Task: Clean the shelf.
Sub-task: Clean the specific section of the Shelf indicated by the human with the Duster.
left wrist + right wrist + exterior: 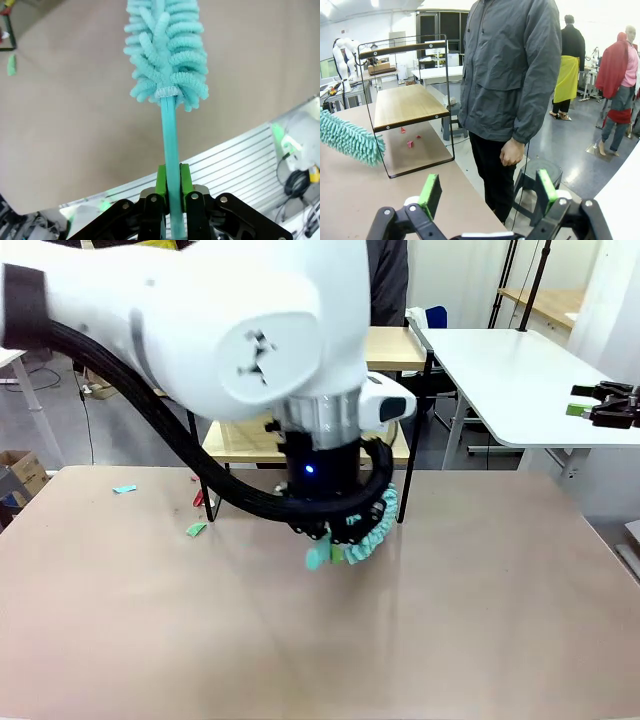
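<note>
The shelf [405, 105] has two wooden boards in a thin black frame and stands at the table's far edge. In the front view my left arm hides most of the shelf [238, 443]. My left gripper [170, 182] is shut on the thin handle of a teal chenille duster [167, 50]. The gripper [335, 535] points down, and the duster [375, 530] hangs just above the brown table in front of the shelf. My right gripper [488, 197] is open with nothing in it. It hovers far right [600, 405], away from the shelf, with the duster [350, 137] in its view.
Small red scraps [410, 143] lie on the table under the shelf. A teal scrap [124, 488], a green scrap [196, 530] and a red scrap [198, 498] lie left of my left arm. A person [510, 75] in a grey jacket stands beside the shelf. A white table [500, 370] is at back right.
</note>
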### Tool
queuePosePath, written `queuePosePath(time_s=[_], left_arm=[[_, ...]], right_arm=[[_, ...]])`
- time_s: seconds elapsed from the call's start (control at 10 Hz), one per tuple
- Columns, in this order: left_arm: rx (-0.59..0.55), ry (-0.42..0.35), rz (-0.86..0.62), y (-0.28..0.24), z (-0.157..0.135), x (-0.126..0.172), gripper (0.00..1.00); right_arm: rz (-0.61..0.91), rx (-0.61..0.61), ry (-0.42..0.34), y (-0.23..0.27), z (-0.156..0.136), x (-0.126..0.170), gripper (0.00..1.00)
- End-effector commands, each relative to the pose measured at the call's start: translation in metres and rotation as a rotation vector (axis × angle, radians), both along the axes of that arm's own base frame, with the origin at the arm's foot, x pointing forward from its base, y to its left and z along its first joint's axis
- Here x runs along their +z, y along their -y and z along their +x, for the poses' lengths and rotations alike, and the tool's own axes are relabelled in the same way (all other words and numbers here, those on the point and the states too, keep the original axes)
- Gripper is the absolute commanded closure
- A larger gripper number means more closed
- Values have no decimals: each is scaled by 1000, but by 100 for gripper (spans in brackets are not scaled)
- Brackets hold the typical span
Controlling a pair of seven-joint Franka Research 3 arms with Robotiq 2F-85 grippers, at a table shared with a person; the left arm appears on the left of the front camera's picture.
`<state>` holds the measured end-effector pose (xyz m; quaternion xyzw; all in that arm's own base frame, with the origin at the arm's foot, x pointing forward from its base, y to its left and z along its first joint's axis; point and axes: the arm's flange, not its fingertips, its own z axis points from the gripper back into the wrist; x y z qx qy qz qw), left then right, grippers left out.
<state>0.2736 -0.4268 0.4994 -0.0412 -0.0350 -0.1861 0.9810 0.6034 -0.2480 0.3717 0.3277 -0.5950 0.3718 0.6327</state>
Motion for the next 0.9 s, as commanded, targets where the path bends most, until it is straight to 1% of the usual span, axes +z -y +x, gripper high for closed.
queuePosePath(time_s=[0.0, 0.2, 0.3, 0.5, 0.6, 0.8], left_arm=[[84, 100, 37, 23, -5, -15, 87], [158, 212, 63, 38, -1, -30, 87], [177, 254, 63, 45, -1, -40, 87], [158, 333, 49, 60, 10, -64, 87], [145, 338, 41, 66, 17, -74, 87], [177, 380, 39, 76, 28, -92, 87]], right_arm=[[-3, 5, 4, -1, 0, 3, 0], [-3, 5, 4, -1, 0, 3, 0], [-3, 5, 4, -1, 0, 3, 0], [-3, 5, 4, -1, 0, 3, 0], [-3, 5, 4, -1, 0, 3, 0], [-3, 5, 4, -1, 0, 3, 0]])
